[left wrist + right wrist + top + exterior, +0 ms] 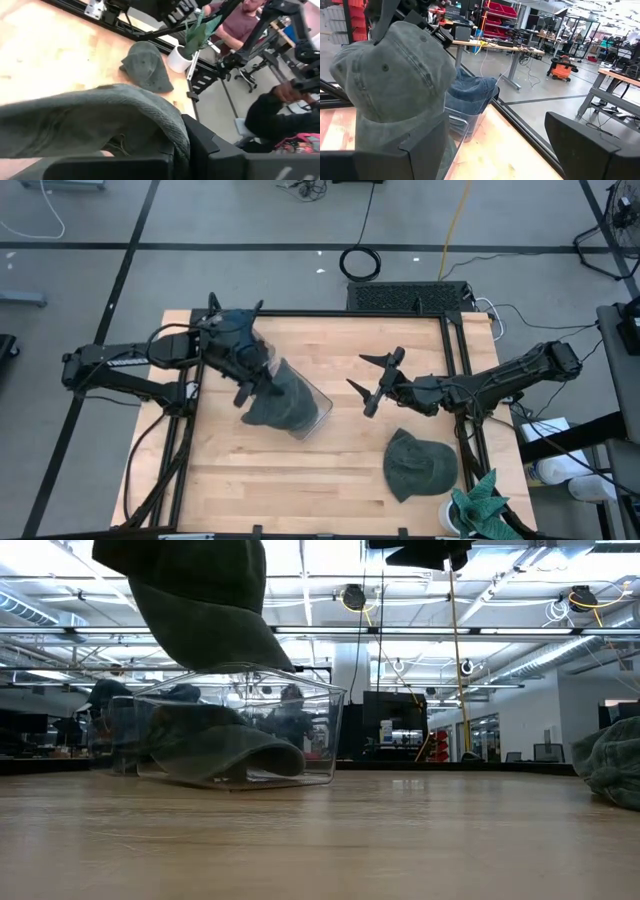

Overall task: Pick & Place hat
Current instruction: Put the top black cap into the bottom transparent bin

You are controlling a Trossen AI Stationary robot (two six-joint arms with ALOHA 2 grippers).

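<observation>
My left gripper (pixel 250 385) is shut on a grey-green hat (pixel 200 600) that hangs over a clear plastic bin (pixel 310 730) at the table's middle left. The right wrist view shows this hat (pixel 395 85) with its crown turned toward my right arm. Inside the bin lies another dark hat (pixel 220 752), resting on the bin's floor. A third grey-green hat (pixel 420 465) lies flat on the table at the near right. My right gripper (pixel 356 372) stands open in the air right of the bin, pointing at it, with nothing between its fingers. My left gripper holds the hat by a fabric edge (pixel 181 142) pinched between its two fingers; which part of the hat that edge is, I cannot tell. The fingers come from the table's left, slanting a little down. The hat hangs below them, clear of the bin.
A white pot with a green plant (pixel 478 505) stands at the table's near right corner, beside the third hat. Black rails (pixel 455 350) run along the table's edges. Bare wood lies between the bin and my right arm. People sit beyond the table (pixel 245 20).
</observation>
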